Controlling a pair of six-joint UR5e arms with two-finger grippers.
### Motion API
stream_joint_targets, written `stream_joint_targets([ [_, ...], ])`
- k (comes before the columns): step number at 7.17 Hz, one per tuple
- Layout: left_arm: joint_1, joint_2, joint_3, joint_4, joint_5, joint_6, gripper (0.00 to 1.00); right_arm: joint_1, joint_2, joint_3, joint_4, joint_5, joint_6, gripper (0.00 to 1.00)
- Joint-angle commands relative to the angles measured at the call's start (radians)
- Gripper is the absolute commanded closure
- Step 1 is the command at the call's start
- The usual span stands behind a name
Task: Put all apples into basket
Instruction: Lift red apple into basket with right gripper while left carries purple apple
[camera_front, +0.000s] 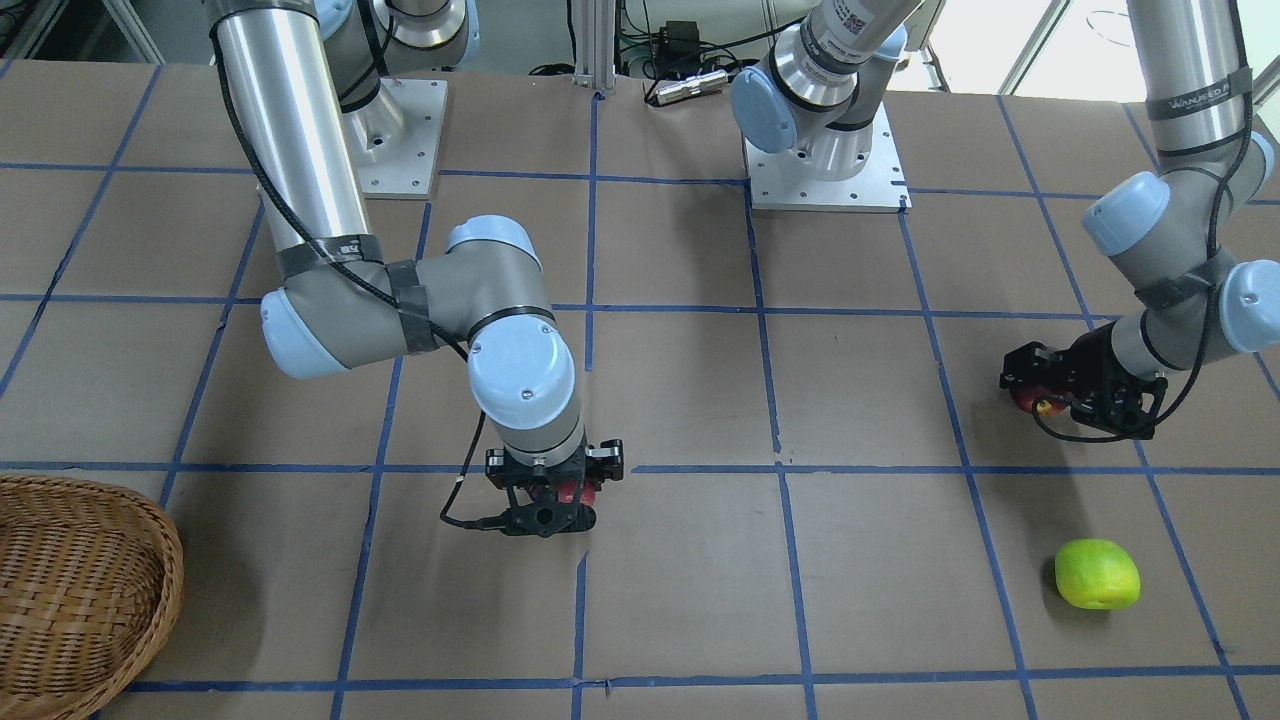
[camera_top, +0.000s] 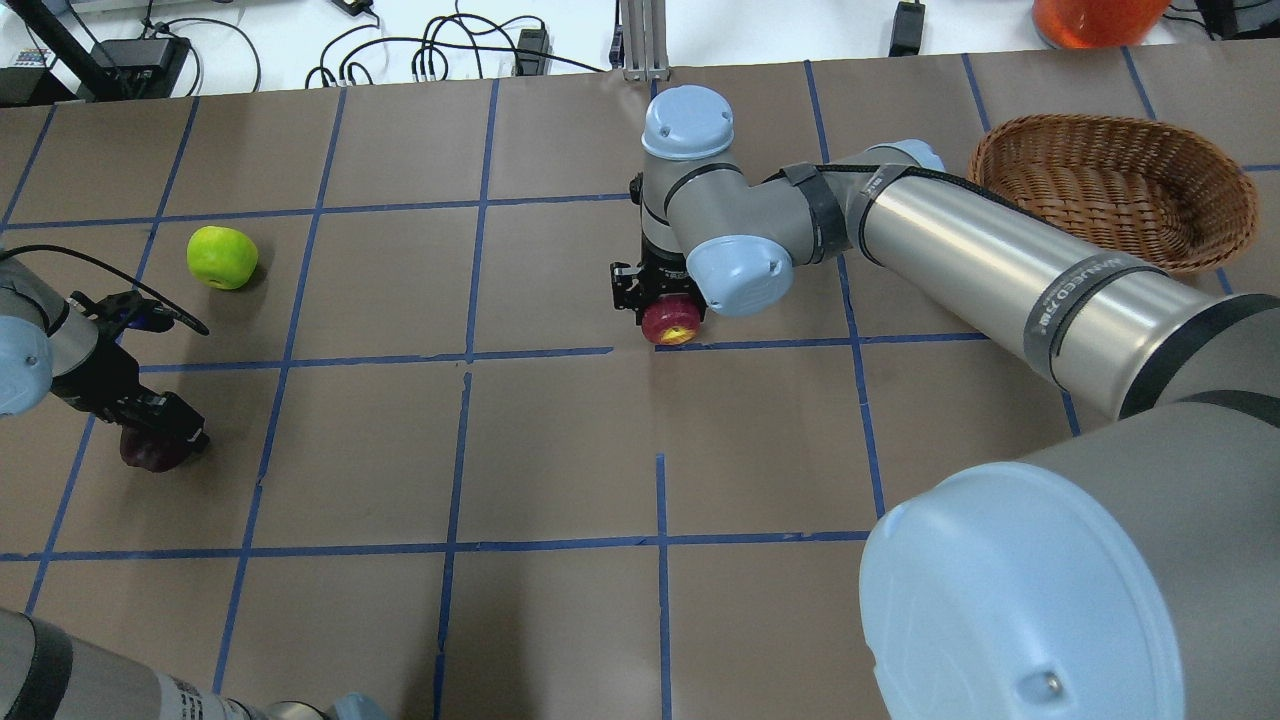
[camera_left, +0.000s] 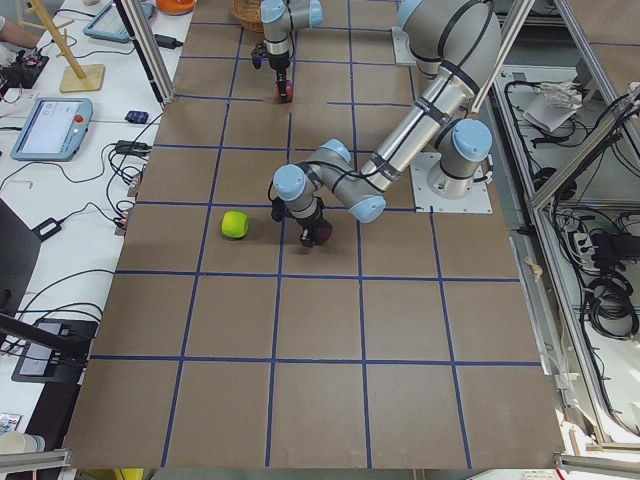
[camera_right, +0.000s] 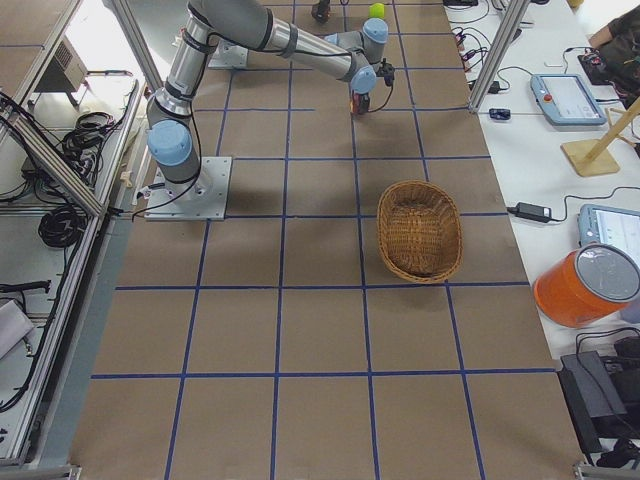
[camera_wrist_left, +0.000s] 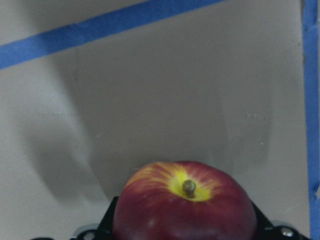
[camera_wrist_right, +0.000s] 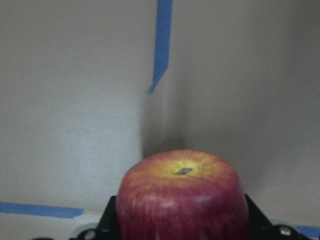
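My left gripper (camera_top: 158, 437) is shut on the dark maroon apple (camera_top: 145, 452) at the table's left side. In the left wrist view the apple (camera_wrist_left: 185, 210) shows a yellow patch round its stem. My right gripper (camera_top: 662, 305) is shut on the red apple (camera_top: 672, 322) with a yellowish patch near the table's middle; the apple also shows in the right wrist view (camera_wrist_right: 182, 200). Both apples are close to the table. The lime green apple (camera_top: 222, 257) lies free, beyond the left gripper. The wicker basket (camera_top: 1110, 190) stands at the far right and holds no apples.
The table is brown with a grid of blue tape lines. The right arm's long forearm (camera_top: 1000, 260) stretches between the robot and the basket. An orange container (camera_top: 1095, 12) stands beyond the table behind the basket. Both arm bases (camera_front: 820, 170) are bolted at the robot's edge.
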Motion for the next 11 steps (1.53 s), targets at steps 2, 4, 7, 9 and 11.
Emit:
stream_joint_targets([
  [2,-0.208,0.046,0.224,-0.333,-0.131,-0.342,1.0,-0.263,-0.153,-0.142,0.266,0.001,-0.048,1.0],
  [4,-0.413,0.028,0.325,-0.388,-0.221,-0.721,1.0,-0.458,-0.146,-0.268,0.412,-0.048,-0.256,1.0],
  [7,-0.742,-0.05,0.334,-0.09,-0.307,-1.225,1.0,-0.618,-0.06,-0.272,0.366,-0.226,-0.464,1.0],
  [9,-0.915,-0.168,0.292,0.15,-0.286,-1.294,1.0,-0.684,0.023,-0.269,0.205,-0.28,-0.597,1.0],
  [11,-0.953,-0.201,0.221,0.219,-0.257,-1.292,0.37,-0.726,0.099,-0.273,0.043,-0.286,-0.68,0.94],
])
